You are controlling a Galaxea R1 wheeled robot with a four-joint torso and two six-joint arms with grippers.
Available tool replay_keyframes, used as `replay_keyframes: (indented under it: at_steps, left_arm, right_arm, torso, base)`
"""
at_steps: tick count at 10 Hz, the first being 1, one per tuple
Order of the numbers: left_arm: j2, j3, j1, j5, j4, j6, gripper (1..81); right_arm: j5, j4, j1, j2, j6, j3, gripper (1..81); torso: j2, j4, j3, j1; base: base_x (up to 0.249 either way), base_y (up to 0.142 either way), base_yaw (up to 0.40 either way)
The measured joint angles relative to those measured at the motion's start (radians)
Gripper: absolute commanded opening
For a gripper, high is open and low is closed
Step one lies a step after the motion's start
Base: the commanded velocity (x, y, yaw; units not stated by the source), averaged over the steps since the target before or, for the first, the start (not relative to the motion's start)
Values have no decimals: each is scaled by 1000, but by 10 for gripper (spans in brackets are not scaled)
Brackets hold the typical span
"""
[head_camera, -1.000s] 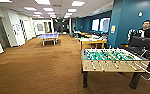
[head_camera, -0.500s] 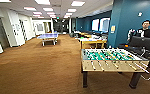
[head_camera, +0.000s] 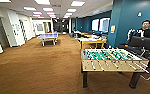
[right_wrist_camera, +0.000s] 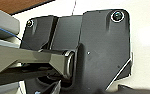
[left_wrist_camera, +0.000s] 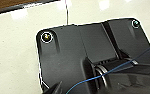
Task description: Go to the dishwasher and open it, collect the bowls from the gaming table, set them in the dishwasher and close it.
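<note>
Standing on brown carpet [head_camera: 41,72] — risk of clipping the foosball table [head_camera: 111,60] close on the right; pincer state impossible to tell.

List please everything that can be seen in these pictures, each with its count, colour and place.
Football table: one, green field, wooden sides, near right.
Ping-pong table: one, blue, far left of centre.
Yellow-edged table: one, white top, behind the football table.
Carpet: brown, across the floor.
Wall: teal, right side.
Ceiling lights: several, white, overhead.
Person: one, dark top, far right.
Robot plate: dark, in both wrist views.
</note>
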Motion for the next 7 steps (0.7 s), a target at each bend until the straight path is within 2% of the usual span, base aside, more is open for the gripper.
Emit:
replay_keyframes:
  at_steps: [5, 7]
  left_arm:
    - [1, 0, 0, 0, 0, 0, 811]
    - [1, 0, 2, 1, 0, 0, 811]
  right_arm:
    - [0, -1, 0, 1, 0, 0, 811]
    - [0, -2, -2, 10, -1, -6, 811]
  torso:
    - [0, 0, 0, 0]
    - [0, 0, 0, 0]
  base:
    - [0, 0, 0]
    - [74, 0, 0]
